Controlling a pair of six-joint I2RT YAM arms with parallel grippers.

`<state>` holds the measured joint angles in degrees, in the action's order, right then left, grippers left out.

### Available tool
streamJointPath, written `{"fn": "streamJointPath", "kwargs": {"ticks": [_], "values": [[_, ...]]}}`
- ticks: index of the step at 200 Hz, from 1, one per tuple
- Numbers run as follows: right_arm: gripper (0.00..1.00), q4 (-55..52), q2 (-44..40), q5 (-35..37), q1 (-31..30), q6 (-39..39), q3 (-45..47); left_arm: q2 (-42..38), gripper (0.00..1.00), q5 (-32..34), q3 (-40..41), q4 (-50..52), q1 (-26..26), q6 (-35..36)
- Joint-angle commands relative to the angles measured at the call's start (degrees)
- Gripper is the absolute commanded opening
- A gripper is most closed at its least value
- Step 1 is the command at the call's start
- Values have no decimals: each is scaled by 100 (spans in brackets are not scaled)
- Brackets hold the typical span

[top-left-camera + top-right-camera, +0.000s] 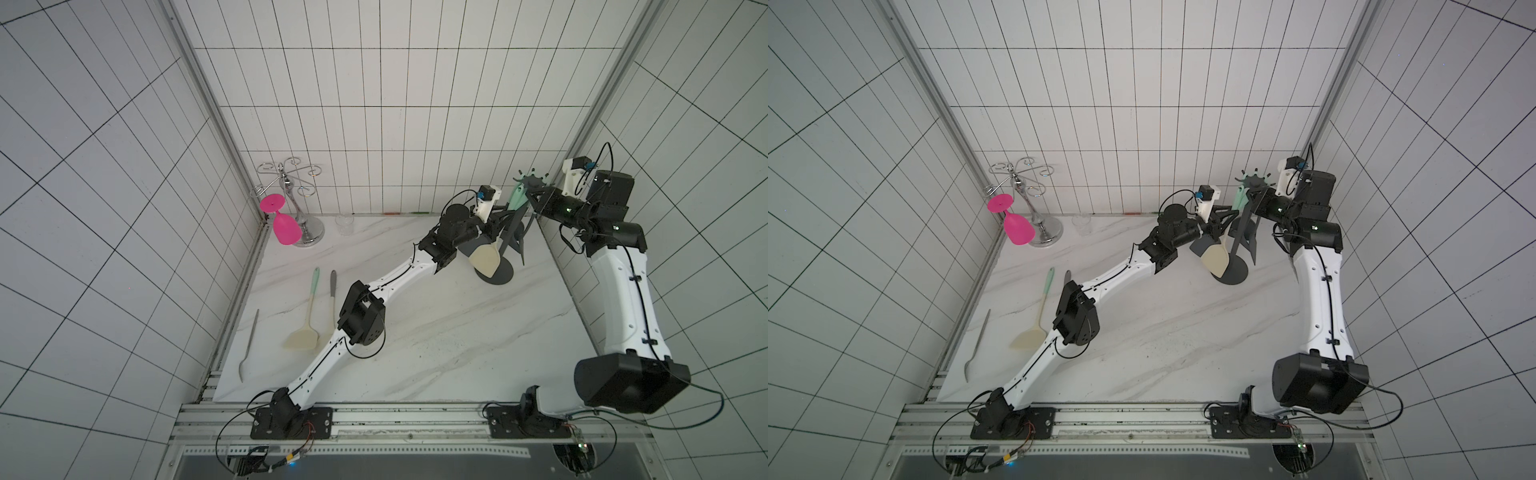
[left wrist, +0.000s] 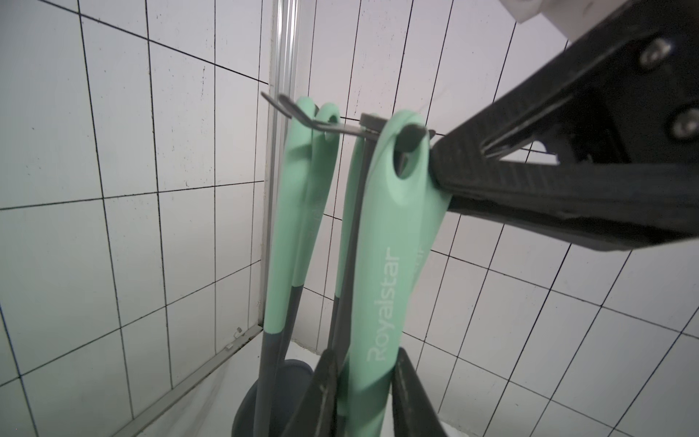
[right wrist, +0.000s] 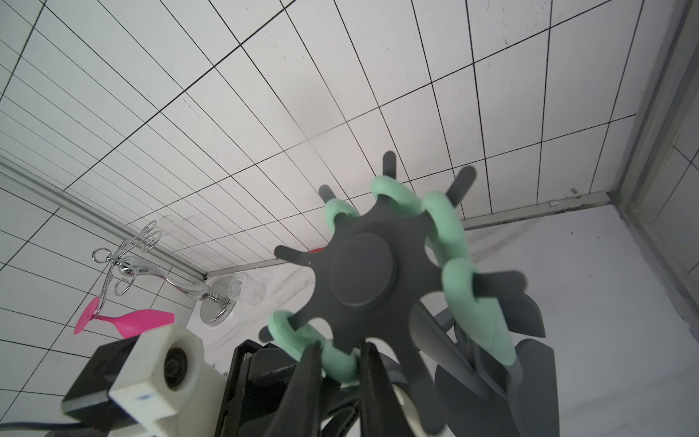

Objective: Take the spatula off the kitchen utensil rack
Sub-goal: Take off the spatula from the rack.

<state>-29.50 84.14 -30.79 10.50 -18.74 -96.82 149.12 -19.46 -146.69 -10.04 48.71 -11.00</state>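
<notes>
White-tiled booth, marble tabletop [image 1: 415,332]. Kitchen utensil rack [image 1: 500,276] right of centre in both top views, close to right wall. Spatula [image 1: 484,259] hanging on it, cream blade low by the base, mint loop over a hook [image 2: 410,136]. Left gripper [image 2: 366,352] clamped round lower handle, pads [image 2: 325,378] seemingly touching both sides. Right gripper [image 3: 342,344] pinching an arm of the rack's top. Grasp done; unhooking not. Left to do: lift loop clear, carry off. Second spatula [image 1: 305,328] lying lower left of frame, not the target.
</notes>
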Motion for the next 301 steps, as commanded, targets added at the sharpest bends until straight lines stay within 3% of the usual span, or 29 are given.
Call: {"fn": "streamJointPath", "kwargs": {"ticks": [1, 36, 79, 119, 167, 228, 247, 262, 277, 301], "values": [[14, -1104, 173, -112, -22, 46, 242, 118, 15, -141, -25, 312, 69, 100], [15, -1105, 142, 64, -16, 64, 287, -257, 0, -183, 543, 65, 69, 172], [14, -1103, 190, 238, 12, 37, 277, -945, 0, -293, 1610, -713, 21, 164], [14, -1110, 243, 288, 14, 20, 261, -1335, 0, -665, 2340, -1880, -198, -659], [14, -1106, 278, 340, 19, 15, 266, -1324, 0, -1051, 2360, -2511, -294, -1273], [15, -1119, 310, 293, 18, 29, 273, -1418, 0, -1195, 2452, -2742, -299, -1480], [27, -1144, 296, 234, 14, 3, 199, -1578, 0, -1071, 2691, -2748, -322, -1427], [46, -1141, 255, 238, 14, -32, 137, -1791, 0, -889, 2985, -2746, -367, -1404], [59, -1147, 226, 246, 16, -89, 63, -2008, 0, -809, 3307, -2772, -429, -1381], [67, -1150, 170, 227, 9, -205, -43, -2295, 0, -841, 3688, -2812, -520, -1461]]}}
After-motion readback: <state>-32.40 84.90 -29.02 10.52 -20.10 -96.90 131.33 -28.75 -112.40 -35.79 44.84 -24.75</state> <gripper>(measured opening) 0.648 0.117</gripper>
